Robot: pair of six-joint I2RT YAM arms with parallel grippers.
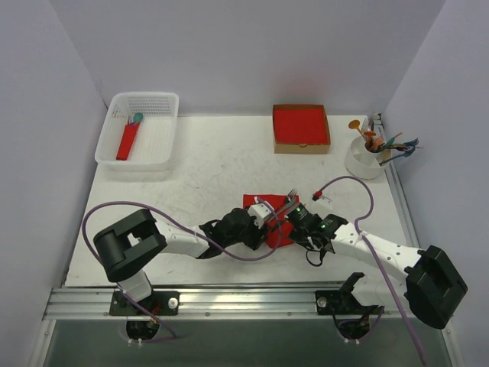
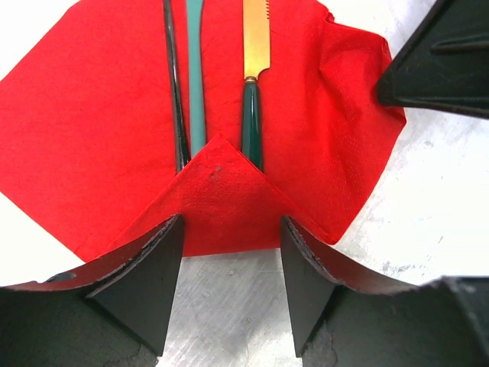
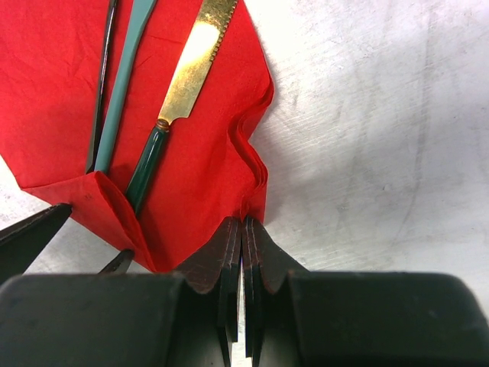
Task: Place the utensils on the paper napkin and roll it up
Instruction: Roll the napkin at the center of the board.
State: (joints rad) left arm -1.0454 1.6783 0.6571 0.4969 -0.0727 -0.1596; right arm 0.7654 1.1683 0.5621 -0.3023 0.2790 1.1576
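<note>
Both arms are stretched in low over the middle of the tabletop (image 1: pixel 214 164), with the wrists almost bumping each other. The left end effector (image 2: pixel 229 229) has its fingers spread apart, tips angled down. The right end effector (image 3: pixel 242 225) is pinched fully closed, fingers flat together.

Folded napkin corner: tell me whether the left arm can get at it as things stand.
Probably yes. The left claw is open with a jaw on each side of the folded corner of the paper napkin, nothing between. The right claw, shut on the napkin's side edge, sits clear.
</note>
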